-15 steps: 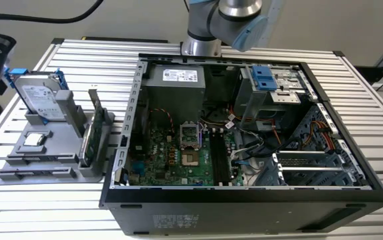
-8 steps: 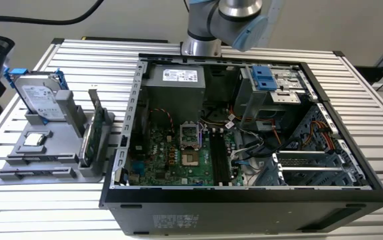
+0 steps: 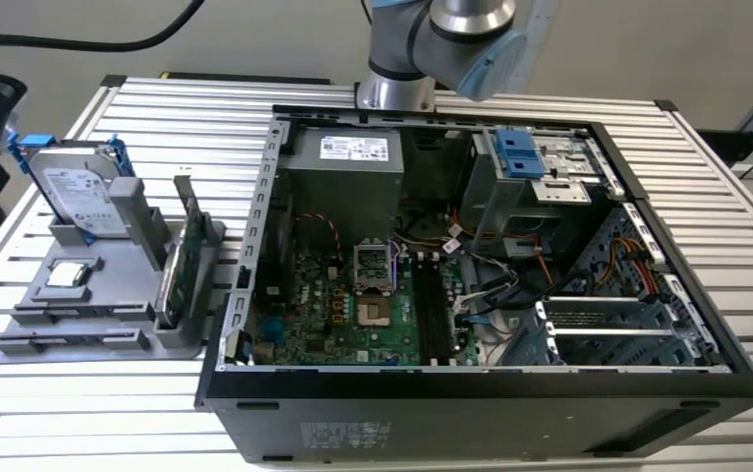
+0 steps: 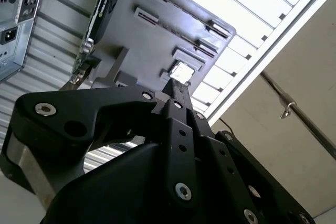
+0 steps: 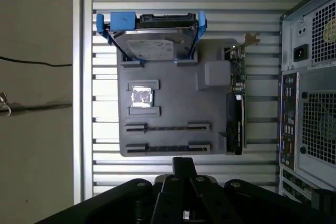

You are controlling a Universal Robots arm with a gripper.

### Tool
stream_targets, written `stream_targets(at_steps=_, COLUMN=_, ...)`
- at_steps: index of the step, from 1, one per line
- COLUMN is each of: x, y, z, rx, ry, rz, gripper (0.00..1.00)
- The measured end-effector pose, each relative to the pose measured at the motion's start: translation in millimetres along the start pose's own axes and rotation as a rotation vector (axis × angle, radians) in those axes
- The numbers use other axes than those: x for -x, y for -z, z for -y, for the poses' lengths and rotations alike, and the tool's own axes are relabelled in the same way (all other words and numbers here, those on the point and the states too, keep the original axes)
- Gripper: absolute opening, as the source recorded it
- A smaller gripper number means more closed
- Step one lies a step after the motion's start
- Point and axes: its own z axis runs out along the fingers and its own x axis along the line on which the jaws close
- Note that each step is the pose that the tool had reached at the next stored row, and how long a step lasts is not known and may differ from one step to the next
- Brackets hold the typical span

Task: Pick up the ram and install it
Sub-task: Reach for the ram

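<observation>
My gripper [image 5: 184,162] [image 4: 176,88] hangs high above the grey parts tray [image 5: 173,103] [image 3: 101,265], off its slotted edge. Its fingers meet in one dark bar, shut, with nothing seen between them. Two long narrow holders [image 5: 167,127] on the tray each show a thin dark line. I cannot tell whether either line is the ram seen edge-on. The arm [image 3: 455,39] enters at the top of the exterior view, behind the open computer case [image 3: 482,385]. Inside it, the long black memory slots [image 3: 432,315] lie on the green motherboard.
The tray also carries a hard drive in a blue bracket [image 5: 152,45] [image 3: 82,192], a square silver chip [image 5: 140,97] [image 3: 69,275] and an upright green card with a metal bracket [image 5: 236,119] [image 3: 187,256]. Cables and a drive cage crowd the case on the exterior view's right.
</observation>
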Motion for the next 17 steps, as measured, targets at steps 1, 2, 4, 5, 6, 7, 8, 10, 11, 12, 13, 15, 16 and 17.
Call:
stream_targets(at_steps=1, x=0.0, y=0.0, z=0.3, rx=0.0, ry=0.0, rz=0.0, gripper=0.0)
stream_targets(at_steps=2, x=0.0, y=0.0, z=0.6, rx=0.0001, ry=0.0, rz=0.0001, gripper=0.0)
stream_targets(at_steps=4, x=0.0, y=0.0, z=1.4, rx=0.0001, ry=0.0, rz=0.0001, gripper=0.0)
stream_targets(at_steps=5, x=0.1, y=0.0, z=1.9, rx=0.0001, ry=0.0, rz=0.0, gripper=0.0)
stream_targets(at_steps=6, x=0.1, y=0.0, z=2.4, rx=0.0, ry=0.0, rz=0.0, gripper=0.0)
stream_targets(at_steps=7, x=0.1, y=0.0, z=2.9, rx=0.0, ry=0.0, rz=0.0, gripper=0.0)
stream_targets(at_steps=8, x=0.0, y=0.0, z=3.3, rx=0.0001, ry=0.0, rz=0.0, gripper=0.0)
stream_targets(at_steps=10, x=0.1, y=0.0, z=4.4, rx=0.0001, ry=0.0, rz=0.0001, gripper=0.0)
stream_targets(at_steps=11, x=0.1, y=0.0, z=4.9, rx=0.0001, ry=0.0, rz=0.0001, gripper=0.0)
stream_targets(at_steps=12, x=0.1, y=0.0, z=5.5, rx=0.0, ry=0.0, rz=0.0, gripper=0.0)
stream_targets(at_steps=13, x=0.1, y=0.0, z=6.0, rx=0.0, ry=0.0, rz=0.0001, gripper=0.0)
stream_targets(at_steps=15, x=0.1, y=0.0, z=7.2, rx=0.0, ry=0.0, rz=0.0, gripper=0.0)
stream_targets(at_steps=16, x=0.1, y=0.0, z=7.9, rx=0.0, ry=0.0, rz=0.0, gripper=0.0)
stream_targets(at_steps=17, x=0.1, y=-0.1, z=8.3, rx=0.0, ry=0.0, rz=0.0, gripper=0.0)
